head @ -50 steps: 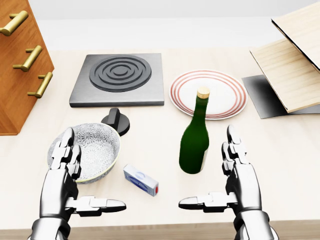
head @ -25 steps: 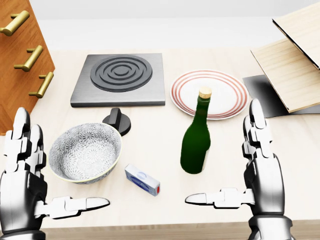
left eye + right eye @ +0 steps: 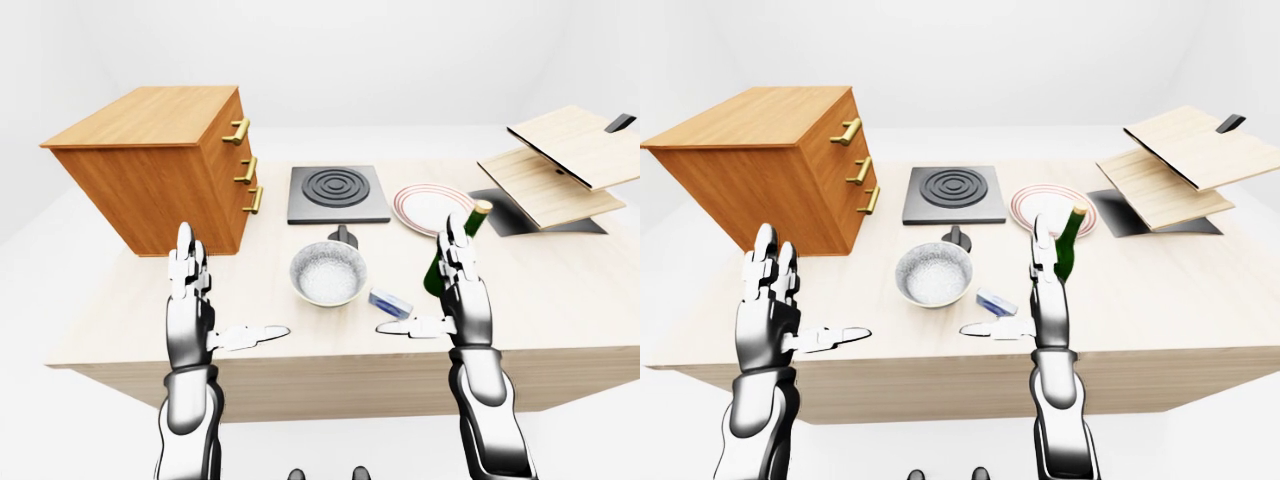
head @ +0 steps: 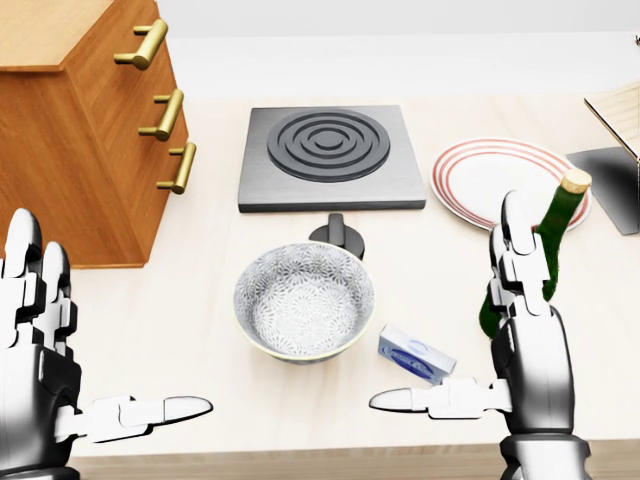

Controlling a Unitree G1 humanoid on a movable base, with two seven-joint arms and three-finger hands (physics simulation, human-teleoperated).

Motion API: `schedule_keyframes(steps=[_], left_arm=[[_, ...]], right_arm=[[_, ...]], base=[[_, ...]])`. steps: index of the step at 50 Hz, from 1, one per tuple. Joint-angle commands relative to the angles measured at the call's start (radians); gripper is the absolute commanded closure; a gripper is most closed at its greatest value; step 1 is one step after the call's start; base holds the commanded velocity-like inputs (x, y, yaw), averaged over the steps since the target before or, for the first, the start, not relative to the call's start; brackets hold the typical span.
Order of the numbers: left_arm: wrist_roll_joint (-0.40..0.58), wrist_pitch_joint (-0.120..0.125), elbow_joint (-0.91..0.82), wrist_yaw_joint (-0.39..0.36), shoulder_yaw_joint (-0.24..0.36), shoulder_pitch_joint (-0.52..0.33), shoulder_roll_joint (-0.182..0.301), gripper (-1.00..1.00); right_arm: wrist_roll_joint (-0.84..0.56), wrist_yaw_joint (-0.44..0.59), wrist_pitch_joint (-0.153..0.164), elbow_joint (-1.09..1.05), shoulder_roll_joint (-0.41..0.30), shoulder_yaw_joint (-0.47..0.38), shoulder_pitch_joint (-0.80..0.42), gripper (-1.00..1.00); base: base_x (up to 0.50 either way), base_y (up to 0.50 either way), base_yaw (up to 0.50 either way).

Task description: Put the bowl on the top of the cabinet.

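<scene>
The patterned grey bowl (image 4: 305,305) stands upright on the light wooden table (image 4: 200,300), in the lower middle of the head view. The wooden cabinet (image 3: 150,170) with brass handles stands on the table at the left; its flat top (image 3: 145,115) is bare. My left hand (image 4: 110,330) is open, fingers up, well left of the bowl and apart from it. My right hand (image 4: 470,340) is open, right of the bowl, in front of a green bottle (image 4: 555,225). Neither hand touches the bowl.
A small blue-white box (image 4: 415,355) lies just right of the bowl. A black knob (image 4: 337,232) and a grey hob plate (image 4: 325,155) lie above it. A red-rimmed plate (image 4: 490,175) is at the right. Wooden boards (image 3: 560,160) lean over a dark tray (image 3: 520,215) at the far right.
The whole picture has shifted right, so the camera has moved left; more of the cabinet shows. My left hand has drawn away left from the bowl's rim. The bowl has not moved on the table.
</scene>
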Motion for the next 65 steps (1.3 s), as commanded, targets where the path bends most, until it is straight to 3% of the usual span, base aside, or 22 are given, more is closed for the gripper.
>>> schedule_keyframes(steps=[1,55,65], left_arm=[[0.002,0.000,-0.005,-0.003,-0.001,0.002,0.000,-1.00],[0.001,0.000,0.013,-0.006,-0.005,-0.001,0.001,-1.00],[0.001,0.000,0.019,-0.007,-0.006,-0.002,0.002,-1.00]], right_arm=[[-0.004,0.003,0.000,0.003,0.000,0.002,0.001,-1.00],[0.005,0.012,0.000,0.028,0.000,0.005,0.000,-1.00],[0.015,0.015,0.000,0.034,0.000,0.003,-0.002,-1.00]], base=[[0.00,0.50,0.00],[0.00,0.50,0.00],[0.00,0.01,0.00]])
